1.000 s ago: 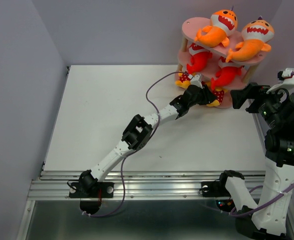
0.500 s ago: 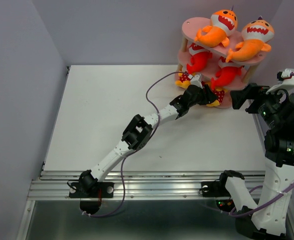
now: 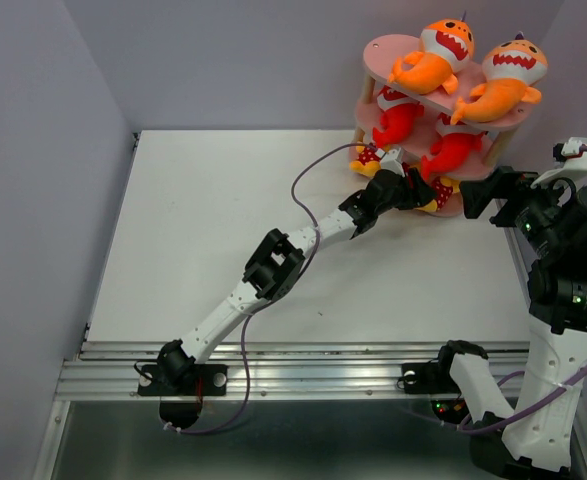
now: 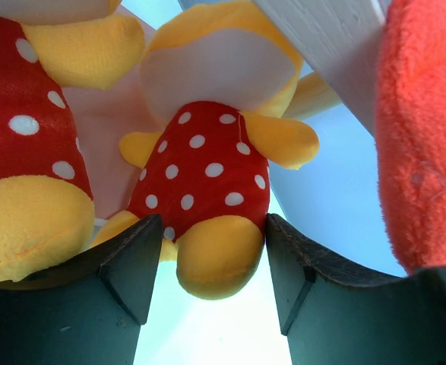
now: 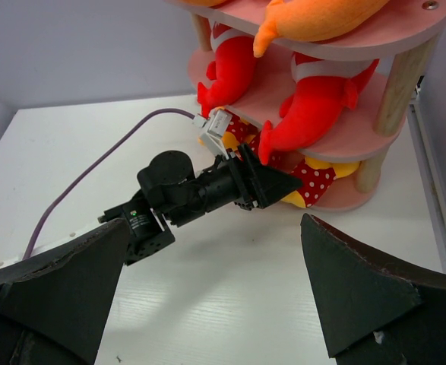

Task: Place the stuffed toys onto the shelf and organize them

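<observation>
Almost nothing has shifted in the overhead view since a second ago; the left arm reaches to the same spot at the bottom tier of the shelf [image 3: 388, 48], and only the jaws of the left gripper [image 4: 211, 224] have spread; its fingers now stand apart at the flanks of a dotted toy [image 4: 204, 171], which sits between them on the bottom board, unsqueezed, so I judge it released; a second dotted toy [image 4: 25, 152] lies just left of the fingers, a red shark [image 4: 424, 137] just right; the right gripper [image 5: 215, 222] hangs wide and empty, facing the shelf from nearby; this looks like the final placing, since every toy in sight is shelved; the next move calls for backing straight out without dragging plush along; the table [image 3: 223, 220] is white, with pale lilac walls [image 3: 33, 150] close around.
</observation>
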### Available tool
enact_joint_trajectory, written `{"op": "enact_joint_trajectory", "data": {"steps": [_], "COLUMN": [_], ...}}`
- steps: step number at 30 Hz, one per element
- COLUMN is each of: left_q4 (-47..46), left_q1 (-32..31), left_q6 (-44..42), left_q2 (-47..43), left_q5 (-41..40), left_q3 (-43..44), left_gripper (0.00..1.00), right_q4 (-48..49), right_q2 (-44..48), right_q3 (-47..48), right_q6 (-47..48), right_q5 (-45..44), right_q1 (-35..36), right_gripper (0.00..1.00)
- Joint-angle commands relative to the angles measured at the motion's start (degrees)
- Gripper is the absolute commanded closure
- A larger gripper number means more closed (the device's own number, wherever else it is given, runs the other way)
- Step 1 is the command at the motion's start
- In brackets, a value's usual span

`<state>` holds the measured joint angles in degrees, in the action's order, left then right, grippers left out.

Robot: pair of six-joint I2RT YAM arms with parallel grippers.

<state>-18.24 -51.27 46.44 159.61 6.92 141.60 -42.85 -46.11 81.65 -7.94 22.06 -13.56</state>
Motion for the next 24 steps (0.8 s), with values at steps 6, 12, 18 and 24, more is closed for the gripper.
{"op": "enact_joint_trajectory", "data": {"steps": [6,12,18,24], "left_q4": [-3.8,-4.5,-5.1,-5.5], "left_q1": [0.3,-0.1,-0.4,-0.8], "left_q6": [0.3,0.3,0.3,0.1], "left_q2": [-2.5,-3.7,-4.6,-5.6], "left_q5": [0.4,0.6,0.8,1.1], "left_q3": [1.6,0.6,0.6,0.5], "left_gripper": [0.32,0.11,0.01,0.01], "right_q4": [2.7,2.7,2.7,2.7], "right_q2": [0.8,1.0,1.0,1.0], "right_q3": [-0.1,-0.2,-0.2,-0.2], "right_q6": [0.2,0.3,0.3,0.4], "right_q5": [-0.8,-0.9,-1.0,-1.1], "right_q1": [-0.5,-0.5,-0.5,-0.5], "right_gripper": [0.00,0.00,0.00,0.00]}}
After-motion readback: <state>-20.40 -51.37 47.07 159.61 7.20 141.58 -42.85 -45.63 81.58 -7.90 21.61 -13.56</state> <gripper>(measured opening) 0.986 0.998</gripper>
